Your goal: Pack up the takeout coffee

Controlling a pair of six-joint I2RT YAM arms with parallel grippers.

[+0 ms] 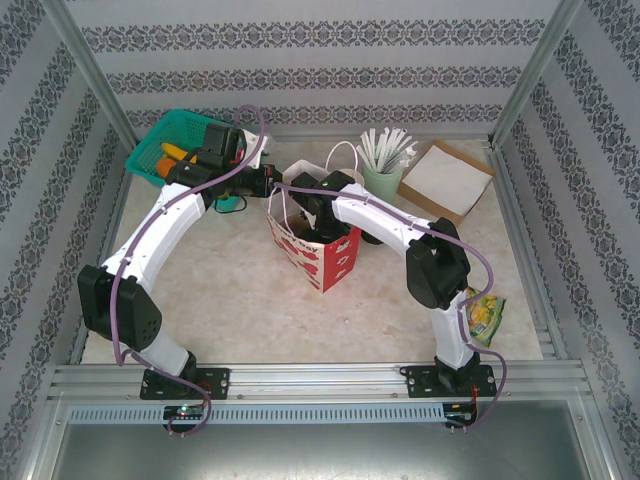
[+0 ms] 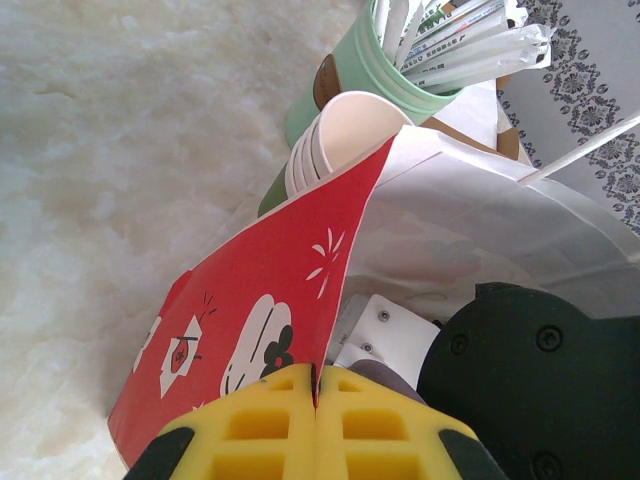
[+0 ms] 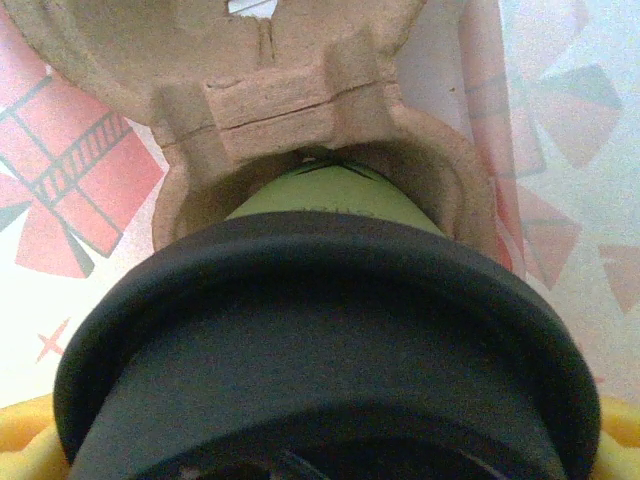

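Top external. Red-and-white paper bag [image 1: 322,250], upright, ctr of table [image 1: 220,300]; both arms meeting at its mouth. Mint cup w/ straws [image 1: 381,178] behind, apart from bag.

Left wrist. Left tool [image 2: 315,398]: yellow pads [image 2: 270,425] pressed together, pinching top edge of bag's red side panel, mouth pulled open.

Right wrist. Right tool [image 3: 320,440]: yellow fingers [image 3: 20,435] set wide, one each side of black lid [image 3: 320,330]. Looks clamped on takeout coffee [image 3: 330,195] at lid level; contact itself hidden. Light green cup seated in pocket of brown pulp carrier [image 3: 290,100]. Both inside bag, printed walls close either side.

Handling (est.):
- Paper cup: light if empty, top-heavy if filled. Wall soft, dents under squeeze. Lid poss. pops off if lifted by it alone. Best hold just under rim, stiffest there.
- Carrier: light, fairly stiff. Cup only loosely seated, may part from it.
- Bag: thin, floppy; may tear at pinched edge if tugged.
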